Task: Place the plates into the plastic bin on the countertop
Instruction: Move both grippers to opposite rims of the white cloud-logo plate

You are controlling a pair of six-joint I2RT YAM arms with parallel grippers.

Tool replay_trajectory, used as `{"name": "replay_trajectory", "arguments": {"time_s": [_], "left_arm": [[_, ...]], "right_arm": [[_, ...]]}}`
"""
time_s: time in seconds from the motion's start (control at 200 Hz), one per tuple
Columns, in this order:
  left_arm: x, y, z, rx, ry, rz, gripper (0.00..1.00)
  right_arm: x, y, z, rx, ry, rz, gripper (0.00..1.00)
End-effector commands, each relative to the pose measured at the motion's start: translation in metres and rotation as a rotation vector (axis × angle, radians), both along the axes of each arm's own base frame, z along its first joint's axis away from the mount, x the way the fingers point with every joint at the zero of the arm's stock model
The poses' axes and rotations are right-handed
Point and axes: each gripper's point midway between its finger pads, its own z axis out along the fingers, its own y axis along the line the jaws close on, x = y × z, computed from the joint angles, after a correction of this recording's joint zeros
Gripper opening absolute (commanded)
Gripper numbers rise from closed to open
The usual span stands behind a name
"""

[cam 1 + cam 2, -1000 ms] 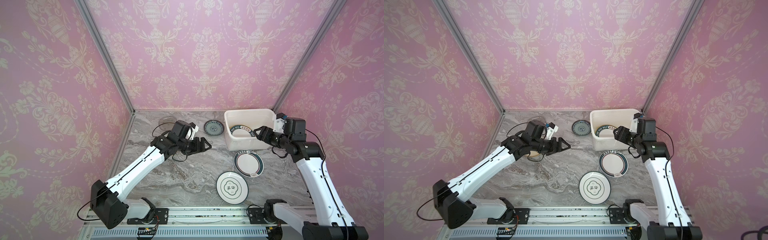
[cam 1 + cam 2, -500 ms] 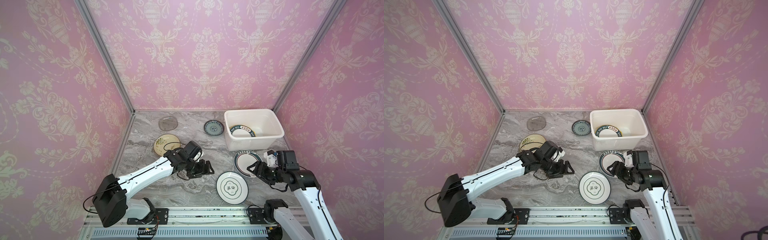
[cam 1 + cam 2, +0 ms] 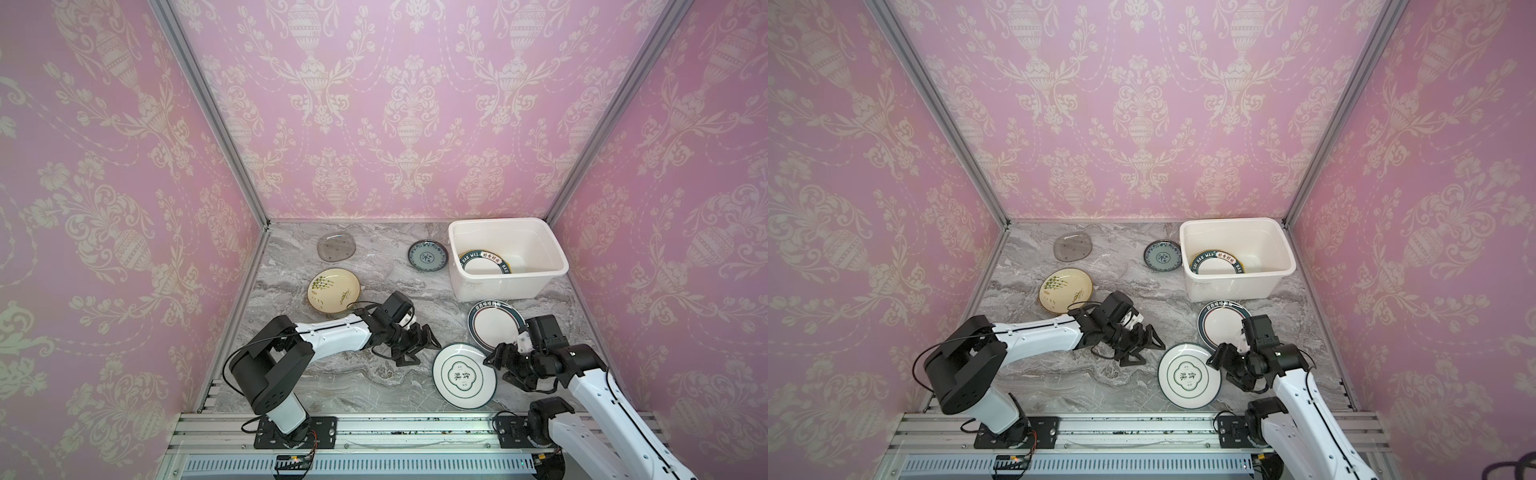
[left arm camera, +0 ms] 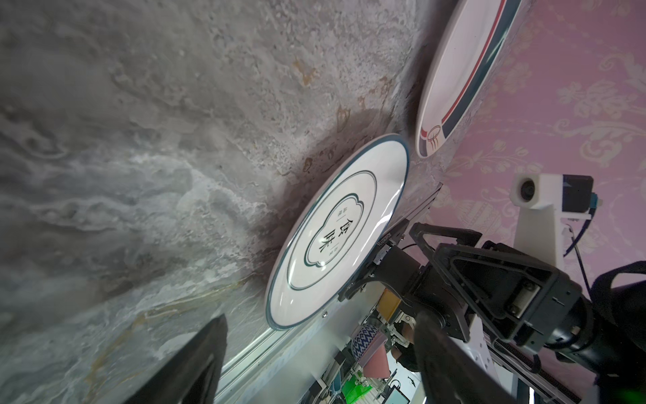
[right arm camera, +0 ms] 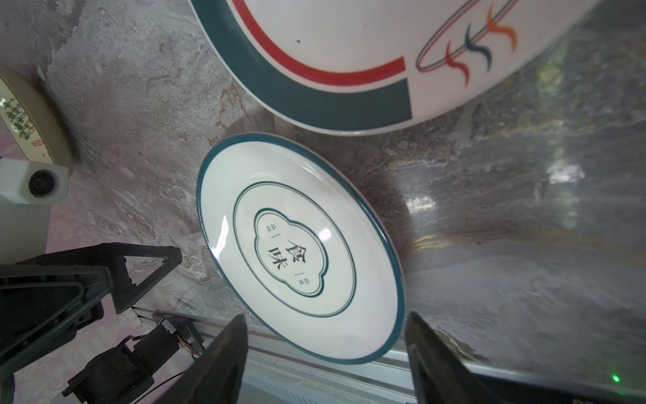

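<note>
- Two grippers, the left gripper (image 3: 417, 349) and the right gripper (image 3: 498, 368), have their fingers wide apart and hold nothing.
- Between them, a white plate with dark writing (image 3: 464, 376) lies flat on the countertop (image 3: 332, 374).
- One dark-rimmed plate (image 3: 484, 264) sits inside the plastic bin (image 3: 498, 286).
- A ringed plate (image 3: 494, 326) lies just beside the bin.
- The cream plate (image 3: 333, 289) and the blue plate (image 3: 428, 256) lie farther back.

The bin's (image 3: 507, 289) wall is hiding part of the plate (image 3: 484, 262) inside; the right arm (image 3: 577, 361) is covering the banded plate's (image 3: 492, 328) edge.
</note>
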Motion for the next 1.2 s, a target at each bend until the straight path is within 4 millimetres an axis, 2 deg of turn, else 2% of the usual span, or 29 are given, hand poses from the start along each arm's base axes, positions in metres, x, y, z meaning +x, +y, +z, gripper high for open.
{"name": "replay_trajectory", "arguments": {"time_s": [0.0, 0.3, 0.48, 0.811, 0.951, 1.191], "left_arm": [[-0.003, -0.015, 0.005, -0.083, 0.048, -0.004, 0.86], [-0.012, -0.025, -0.004, -0.059, 0.083, -0.052, 0.85], [-0.016, -0.029, -0.011, -0.044, 0.103, -0.065, 0.85], [-0.019, -0.04, -0.017, -0.079, 0.145, -0.074, 0.81], [-0.019, -0.041, -0.018, -0.081, 0.15, -0.076, 0.8], [-0.019, -0.041, -0.019, -0.092, 0.151, -0.07, 0.79]], "right_arm": [[0.007, -0.003, -0.01, -0.028, -0.004, -0.022, 0.72], [0.0, 0.006, -0.035, -0.032, 0.086, 0.035, 0.72], [0.002, 0.011, -0.037, -0.016, 0.083, 0.055, 0.7], [0.011, 0.026, -0.028, 0.069, 0.026, 0.104, 0.72], [0.017, 0.032, -0.015, 0.114, -0.032, 0.1, 0.72], [0.033, 0.049, 0.014, 0.252, -0.132, 0.058, 0.62]]}}
